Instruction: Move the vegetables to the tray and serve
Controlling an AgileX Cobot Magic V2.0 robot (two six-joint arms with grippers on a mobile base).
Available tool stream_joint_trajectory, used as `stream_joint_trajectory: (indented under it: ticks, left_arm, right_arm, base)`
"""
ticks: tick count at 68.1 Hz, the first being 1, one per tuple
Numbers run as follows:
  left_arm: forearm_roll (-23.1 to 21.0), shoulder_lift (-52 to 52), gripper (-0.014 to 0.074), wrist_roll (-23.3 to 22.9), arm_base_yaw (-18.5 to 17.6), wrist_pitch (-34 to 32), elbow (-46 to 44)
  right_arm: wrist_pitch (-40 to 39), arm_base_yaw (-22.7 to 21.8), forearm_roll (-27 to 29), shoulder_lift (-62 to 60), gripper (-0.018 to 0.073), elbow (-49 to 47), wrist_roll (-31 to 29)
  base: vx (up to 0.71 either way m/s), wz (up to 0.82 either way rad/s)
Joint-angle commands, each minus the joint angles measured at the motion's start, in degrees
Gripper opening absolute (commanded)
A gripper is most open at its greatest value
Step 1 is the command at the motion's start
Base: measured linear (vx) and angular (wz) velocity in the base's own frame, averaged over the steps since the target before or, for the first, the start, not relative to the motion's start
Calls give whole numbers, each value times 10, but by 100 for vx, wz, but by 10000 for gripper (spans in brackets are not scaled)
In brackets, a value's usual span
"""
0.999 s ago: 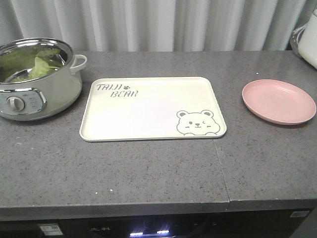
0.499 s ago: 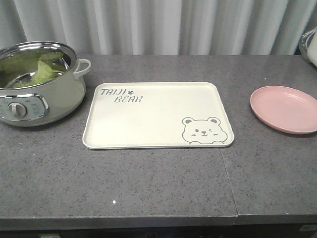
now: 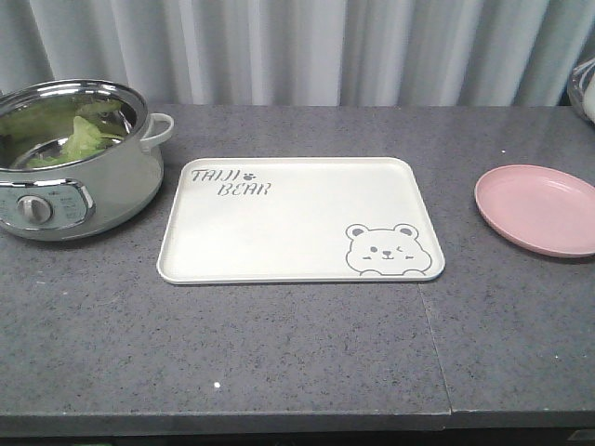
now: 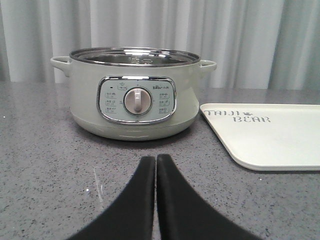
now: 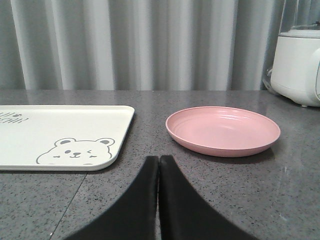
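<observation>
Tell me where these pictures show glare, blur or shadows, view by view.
Front view: soft even light, all sharp; the pot has glare on its rim. Left wrist view: the left gripper, shut, is dark and blurred toward the bottom edge; a soft shadow lies under the pot. Right wrist view: the right gripper looks the same; the pink plate casts a faint shadow.

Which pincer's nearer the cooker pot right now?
Left. The left pincer sits directly in front of the pot; the right pincer faces the pink plate, with the tray between it and the pot.
</observation>
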Motion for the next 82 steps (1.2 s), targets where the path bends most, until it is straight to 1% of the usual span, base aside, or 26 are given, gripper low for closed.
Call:
stream_joint_trajectory:
  ticks: [1, 82]
  left_arm:
    - [0, -8, -6, -2, -1, -41, 6]
    - [0, -8, -6, -2, -1, -41, 6]
  right_arm:
    - [-46, 1, -2, 8, -3, 4, -4]
    - [-46, 1, -2, 8, -3, 4, -4]
  base:
    - [0, 0]
    - [0, 0]
